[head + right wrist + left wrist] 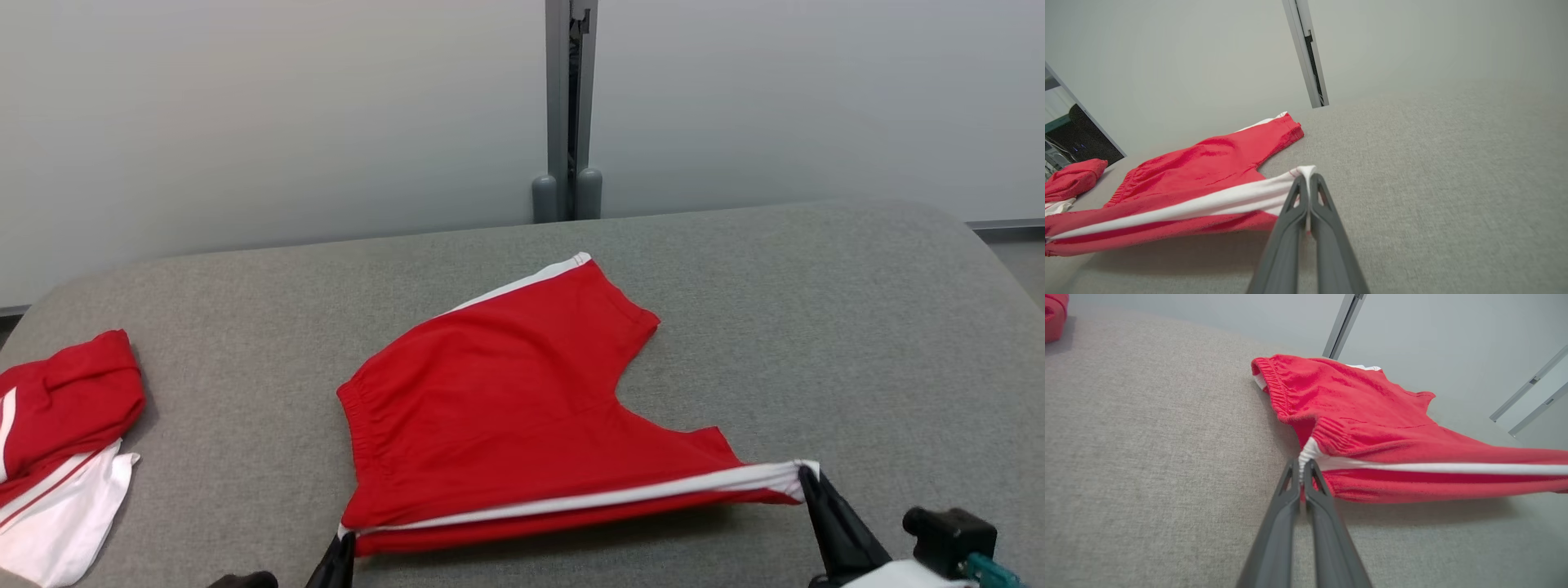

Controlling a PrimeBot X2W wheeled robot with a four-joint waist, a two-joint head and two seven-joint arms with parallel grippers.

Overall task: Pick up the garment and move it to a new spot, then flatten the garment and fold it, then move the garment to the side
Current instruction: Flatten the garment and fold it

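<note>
From the head view, a red garment (506, 392) lies mid-way across a grey padded surface (775, 310), its near edge lifted and drawn taut between the two arms. The left gripper (341, 555) pinches the near-left corner at the bottom of the frame, while the right gripper (808, 482) is clamped on the near-right corner, where a white stripe (620, 496) ends. A heap of red-and-white clothing (57, 425) sits well apart at the surface's left edge, and a grey post (567, 106) rises against the pale wall behind. The left wrist view gives what the head view cuts off at that corner: the left gripper (1301, 473) has its fingers pressed together on a white tab of fabric at the end of the gathered waistband (1274, 384), with the garment's near edge hanging above its own shadow. The right wrist view supplies the opposite end: the right gripper (1308, 183) has its fingers closed on the stripe's white tip. The far leg rests flat on the surface, and the heap of clothing lies beyond — beside dark equipment (1081, 139) that the head view does not take in.
</note>
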